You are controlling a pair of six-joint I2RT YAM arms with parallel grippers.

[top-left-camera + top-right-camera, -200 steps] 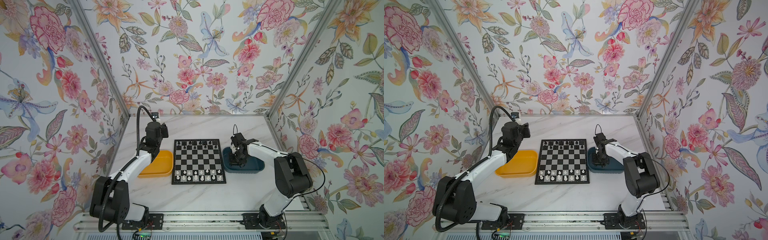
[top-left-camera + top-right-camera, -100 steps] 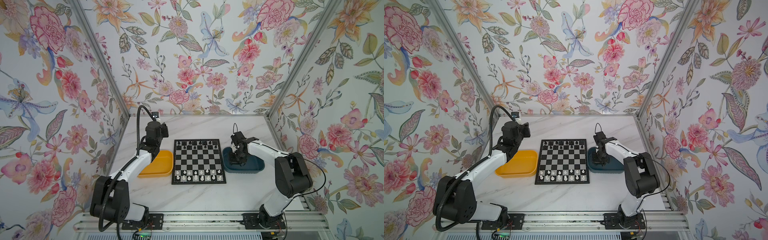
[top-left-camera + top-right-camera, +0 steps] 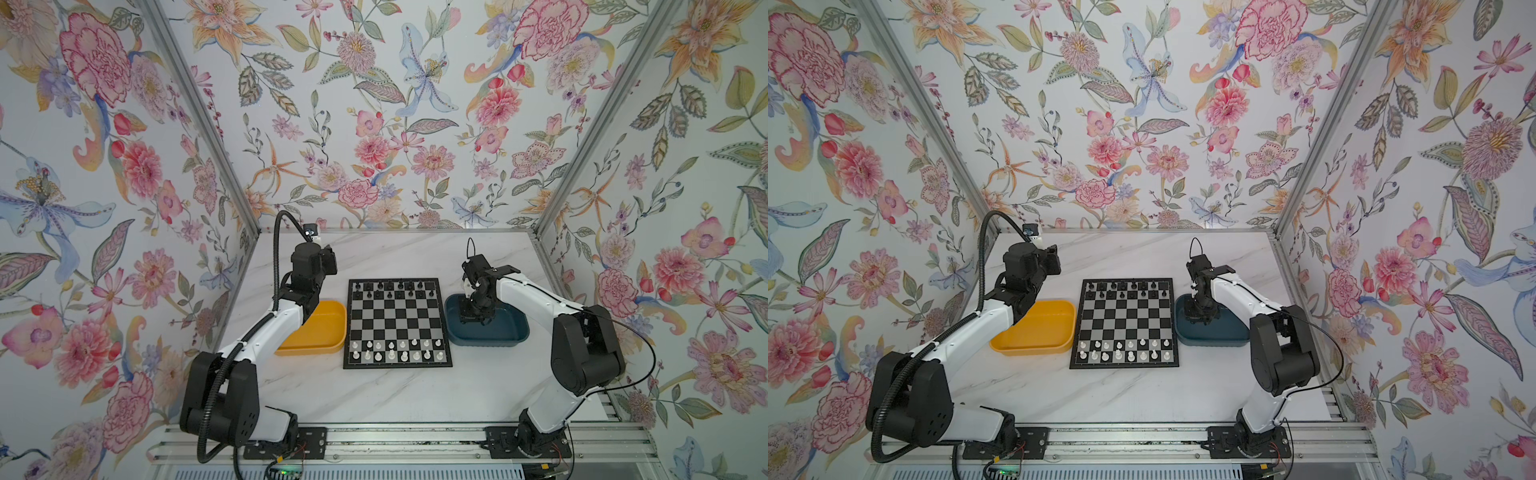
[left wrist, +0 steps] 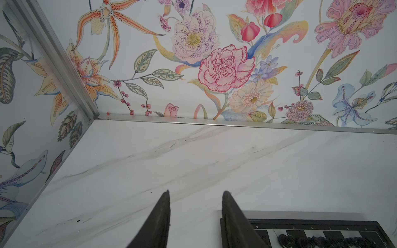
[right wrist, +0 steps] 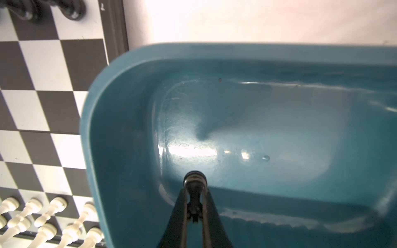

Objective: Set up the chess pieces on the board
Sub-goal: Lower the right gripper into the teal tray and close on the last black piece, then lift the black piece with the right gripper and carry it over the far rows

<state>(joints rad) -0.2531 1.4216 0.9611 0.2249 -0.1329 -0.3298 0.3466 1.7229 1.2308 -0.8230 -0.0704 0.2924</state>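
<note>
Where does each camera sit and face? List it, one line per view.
Top views: high in front, looking down on board, left arm, right arm.
Left wrist: faces the back wall; open left gripper shows.
Right wrist: looks down into the dark blue tray; right gripper shut on black piece.
Shared: board, in all.

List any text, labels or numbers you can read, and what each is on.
Board border, left wrist view: a row of small pale letters, too blurred to read.
Board border, right wrist view: one pale mark, perhaps "7" upside down; unsure.
Elsewhere: none readable.
</note>
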